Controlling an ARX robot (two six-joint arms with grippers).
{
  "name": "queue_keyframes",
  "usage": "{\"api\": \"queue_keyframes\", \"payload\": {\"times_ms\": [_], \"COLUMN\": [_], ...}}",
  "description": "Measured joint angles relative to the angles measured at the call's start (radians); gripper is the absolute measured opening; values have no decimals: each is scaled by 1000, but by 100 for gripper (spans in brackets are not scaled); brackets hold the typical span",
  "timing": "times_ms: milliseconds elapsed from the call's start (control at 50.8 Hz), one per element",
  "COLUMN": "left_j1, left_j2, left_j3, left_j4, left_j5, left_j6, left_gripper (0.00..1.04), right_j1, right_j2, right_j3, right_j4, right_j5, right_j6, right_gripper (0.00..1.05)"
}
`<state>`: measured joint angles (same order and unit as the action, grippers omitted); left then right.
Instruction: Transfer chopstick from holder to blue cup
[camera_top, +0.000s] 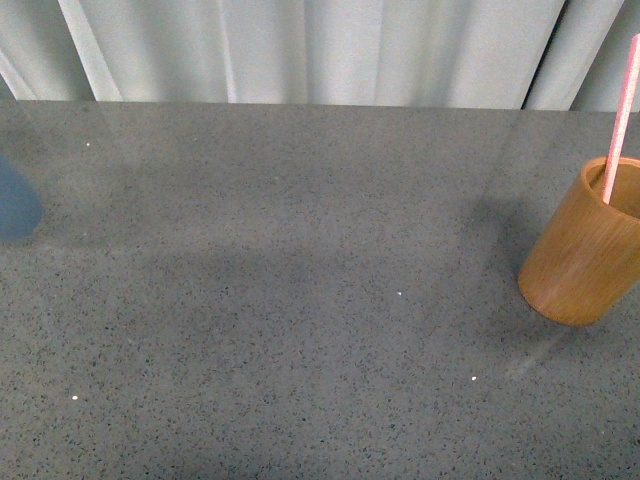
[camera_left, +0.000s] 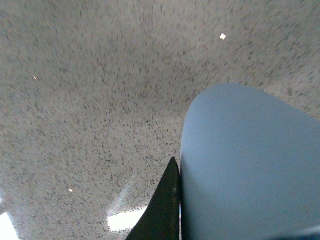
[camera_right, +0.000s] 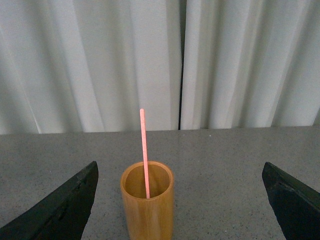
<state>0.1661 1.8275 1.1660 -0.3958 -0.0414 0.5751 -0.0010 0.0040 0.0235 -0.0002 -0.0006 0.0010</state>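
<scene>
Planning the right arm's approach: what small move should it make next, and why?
Probably advance the right end effector toward the pink chopstick, centring on its exposed shaft. The end effector is wide open, holds nothing and is short of the bamboo holder. The chopstick stands in the holder, off the midline between the fingers.

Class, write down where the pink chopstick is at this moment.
In the front view the pink chopstick stands in the wooden holder on the right side of the table, far from the blue cup at the left edge.
</scene>
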Motion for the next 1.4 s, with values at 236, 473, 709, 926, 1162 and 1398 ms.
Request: {"api": "queue_keyframes", "payload": {"times_ms": [236, 473, 709, 926, 1162, 1398], "left_j1": [-139, -436, -702, -758, -750, -726], "left_j2": [-85, -99, 9, 98, 174, 208], "left_j3": [104, 162, 84, 80, 106, 108], "left_j4": [-120, -160, -93, -68, -50, -29], "left_j5": [47, 58, 47, 3, -44, -55], "left_j6": [-31, -114, -193, -215, -214, -213], "left_gripper": [3, 3, 3, 3, 3, 7], "right_j1": [0, 0, 0, 0, 0, 0], "right_j2": [0, 0, 0, 0, 0, 0], "right_j3": [0, 0, 0, 0, 0, 0], "right_j4": [0, 0, 0, 0, 0, 0], "right_j5": [0, 0, 0, 0, 0, 0], "right_j6": [0, 0, 0, 0, 0, 0], "right_gripper": [95, 95, 95, 95, 95, 95]}}
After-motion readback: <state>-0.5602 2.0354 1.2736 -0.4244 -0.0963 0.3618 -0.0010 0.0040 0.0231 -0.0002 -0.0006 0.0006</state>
